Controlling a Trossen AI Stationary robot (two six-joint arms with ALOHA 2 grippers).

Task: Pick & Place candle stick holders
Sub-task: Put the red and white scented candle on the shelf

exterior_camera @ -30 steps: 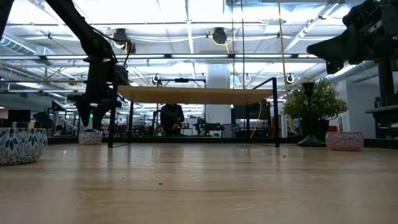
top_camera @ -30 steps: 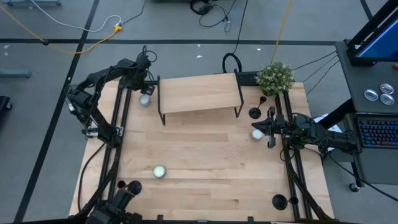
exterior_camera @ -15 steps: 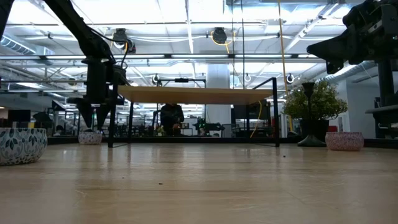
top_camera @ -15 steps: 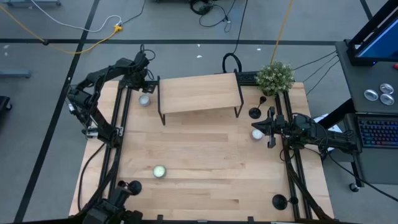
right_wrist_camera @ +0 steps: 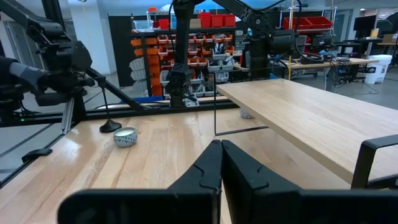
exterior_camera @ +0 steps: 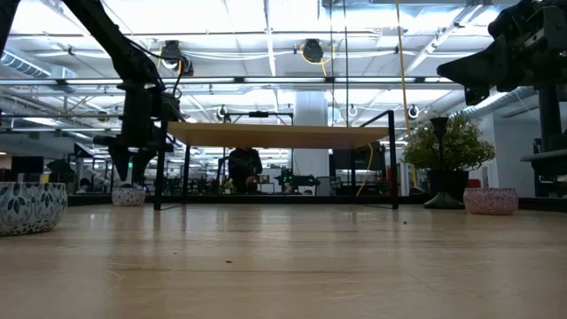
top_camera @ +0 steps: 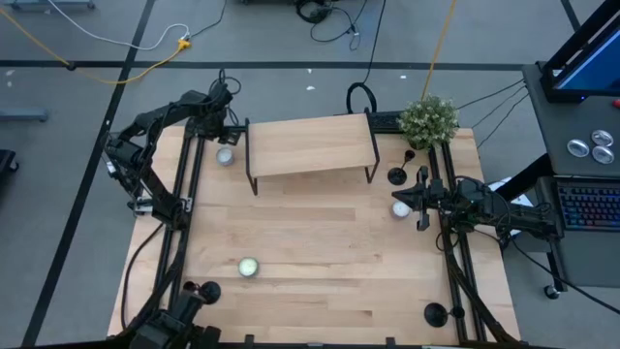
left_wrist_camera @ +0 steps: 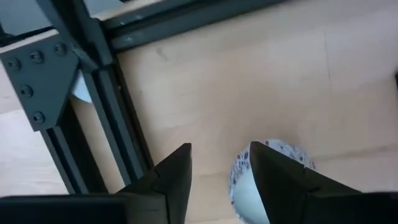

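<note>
Three matte-black candle stick holders stand on their disc bases on the table: one by the plant at the far right, one at the near right, one at the near left, which also shows in the right wrist view. My left gripper is open, pointing down at the far left over a small patterned white tealight bowl, which lies under and beside one finger. My right gripper is shut and empty above the table's right side, next to another bowl.
A raised wooden shelf on black wire legs stands at the far middle. A potted plant is at the far right corner. A third tealight bowl sits near the front left. The arms' black frame rails run along both table sides.
My left gripper has shifted slightly toward the table's far edge above the tealight bowl. The bowl and the holders have stayed where they were.
</note>
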